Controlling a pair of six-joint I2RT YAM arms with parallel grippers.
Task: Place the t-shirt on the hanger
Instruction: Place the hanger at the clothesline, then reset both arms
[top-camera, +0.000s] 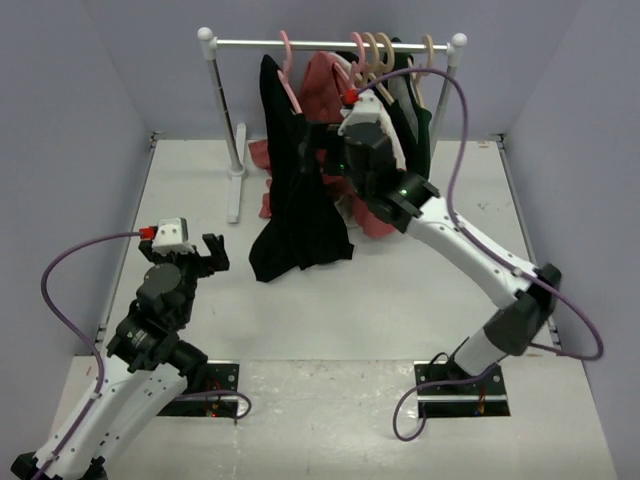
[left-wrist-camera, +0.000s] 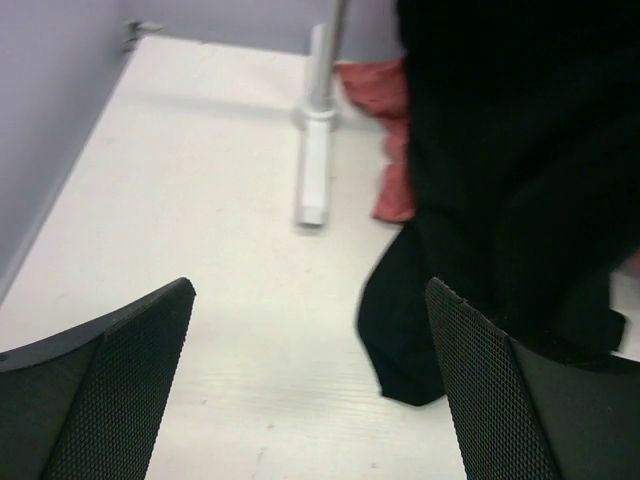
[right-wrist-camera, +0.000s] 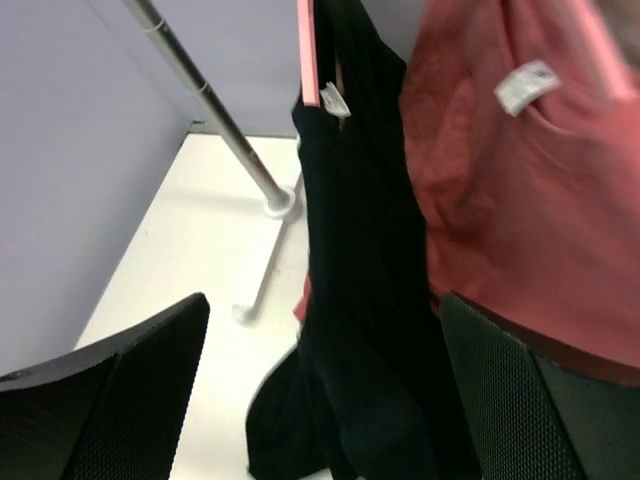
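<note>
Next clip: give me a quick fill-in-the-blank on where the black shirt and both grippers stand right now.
1. The t-shirt hangs on the ___ hanger.
2. Its lowest folds rest on the ___.
3. The left gripper and right gripper both have their jaws ___, gripping nothing.
Missing words: pink; table; open.

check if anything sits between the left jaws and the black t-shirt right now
Nothing visible does. The left gripper has its jaws wide open, and only bare table lies between it and the t-shirt hem resting on the surface. The rack's foot sits farther back and to the side, out of that line.
</note>
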